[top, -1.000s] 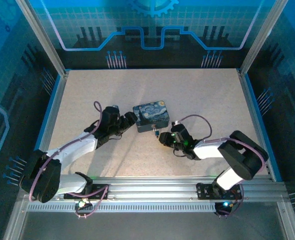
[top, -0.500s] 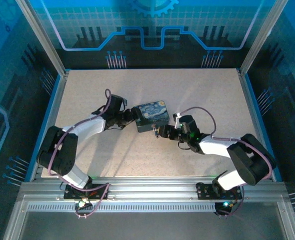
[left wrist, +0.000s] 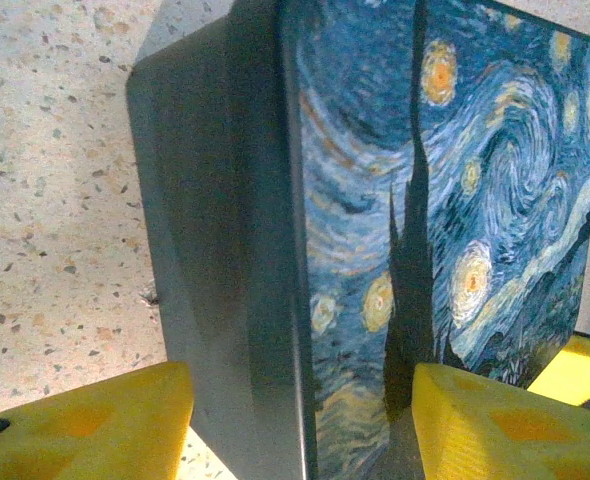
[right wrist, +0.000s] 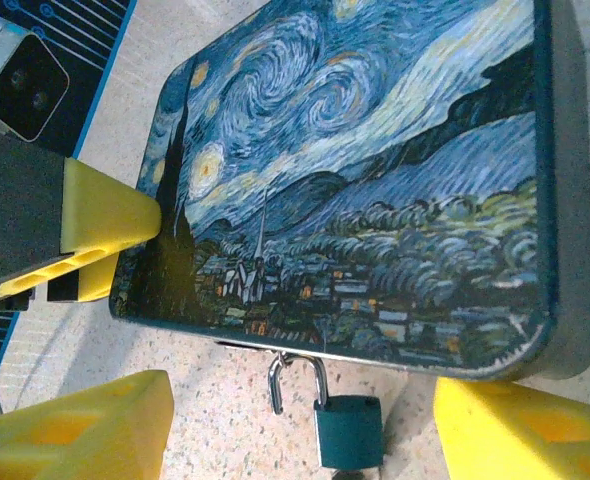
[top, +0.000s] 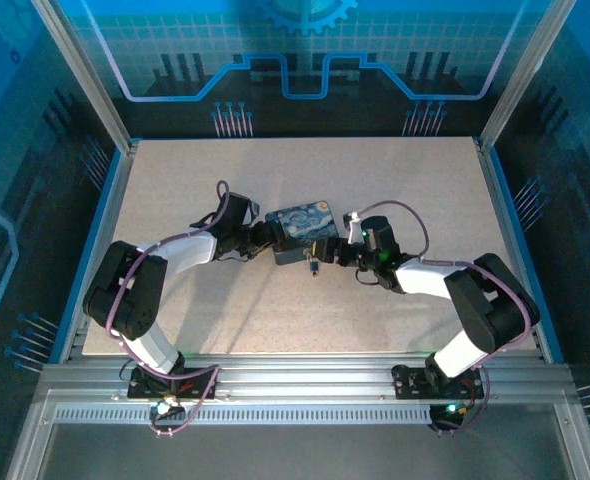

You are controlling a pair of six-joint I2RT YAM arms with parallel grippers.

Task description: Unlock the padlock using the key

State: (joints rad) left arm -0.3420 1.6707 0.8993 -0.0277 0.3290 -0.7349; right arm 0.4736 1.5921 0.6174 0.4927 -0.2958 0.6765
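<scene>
**Inspector:** Where are the task items?

**Operator:** The small teal-grey metal padlock (right wrist: 348,432) hangs at bottom centre of my right wrist view. Its silvery looped shackle (right wrist: 274,385) is hooked under the near edge of the dark blue rectangular box with the swirling starry-night print (right wrist: 375,170). The box lies flat on the speckled beige counter (top: 395,190), mid-frame in the overhead view. I cannot pick out the thin dark metal key. A dark sliver below the padlock body is too small to identify.

**Inspector:** Grippers?

**Operator:** My right gripper (right wrist: 295,435) has its jaws wide apart and empty, with the padlock just ahead of them, untouched. My left gripper (left wrist: 300,425) has its jaws apart astride the box's left edge in the overhead view, one over the lid and one beside the side wall. I cannot tell whether they press on it.

**Inspector:** Progress?

**Operator:** In my judgement, late but unconfirmed. One shackle leg appears to hang free beside the body, which would suggest the lock is sprung. Left to do: verify release. If it is locked, find the key, seat it and turn it.
</scene>
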